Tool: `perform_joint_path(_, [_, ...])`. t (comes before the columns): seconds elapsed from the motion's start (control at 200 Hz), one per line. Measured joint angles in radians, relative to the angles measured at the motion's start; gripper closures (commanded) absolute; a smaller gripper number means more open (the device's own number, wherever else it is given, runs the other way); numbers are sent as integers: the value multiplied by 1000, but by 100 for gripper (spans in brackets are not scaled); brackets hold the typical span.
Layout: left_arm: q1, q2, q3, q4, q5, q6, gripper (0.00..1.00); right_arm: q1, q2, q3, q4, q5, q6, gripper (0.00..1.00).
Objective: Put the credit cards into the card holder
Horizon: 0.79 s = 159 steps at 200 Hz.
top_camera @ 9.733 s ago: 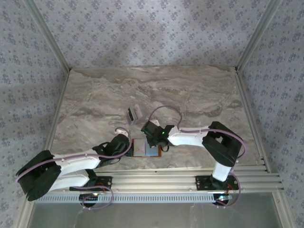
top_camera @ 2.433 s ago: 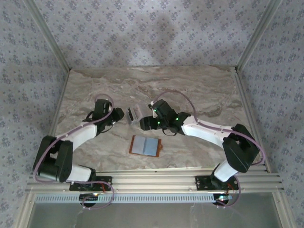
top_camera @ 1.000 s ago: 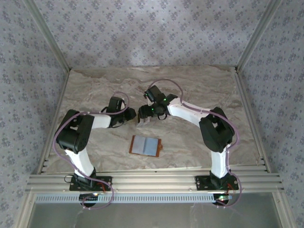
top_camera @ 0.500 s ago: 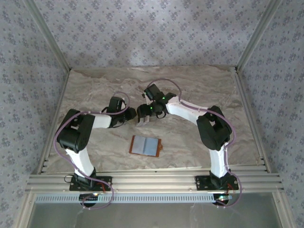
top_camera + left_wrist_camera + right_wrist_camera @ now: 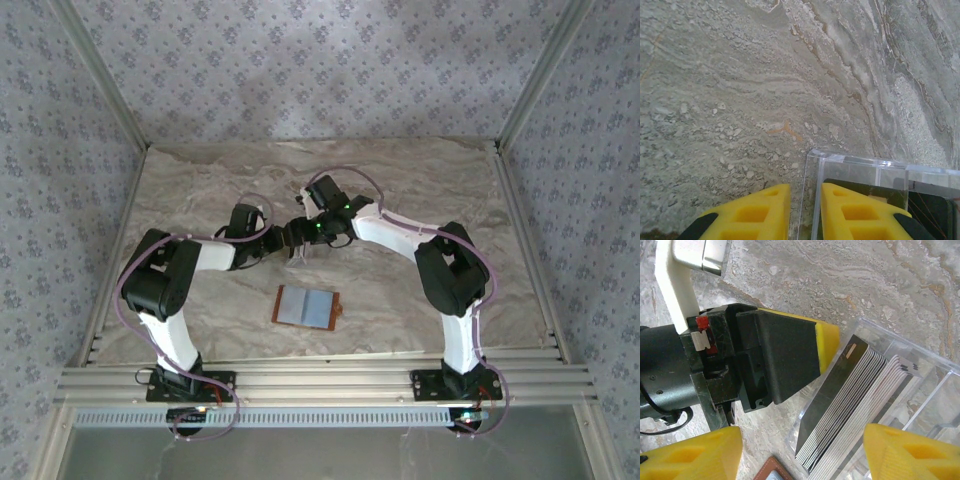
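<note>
clear plastic case [image 5: 920,375] holds the credit cards [image 5: 855,395] on edge, just ahead of our right gripper [image 5: 800,440], spread wide. our left gripper [image 5: 805,200] straddles the case wall; clamped or not, we cannot tell. card holder [image 5: 306,307] lies open nearby.

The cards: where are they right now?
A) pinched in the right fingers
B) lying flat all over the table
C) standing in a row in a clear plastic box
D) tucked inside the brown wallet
C. In the right wrist view the cards stand on edge, packed together inside the clear plastic box, while the brown wallet lies open by itself nearer the arms' bases.
</note>
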Motion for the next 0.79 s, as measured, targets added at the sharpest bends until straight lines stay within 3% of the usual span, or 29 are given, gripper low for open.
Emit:
perform_joint_path(0.505, [-3, 4, -6, 24, 0, 0, 77, 21, 0, 0, -69, 80, 18, 33])
perform_joint_path(0.795, [-9, 8, -6, 35, -5, -4, 77, 25, 25, 13, -60, 55, 24, 33])
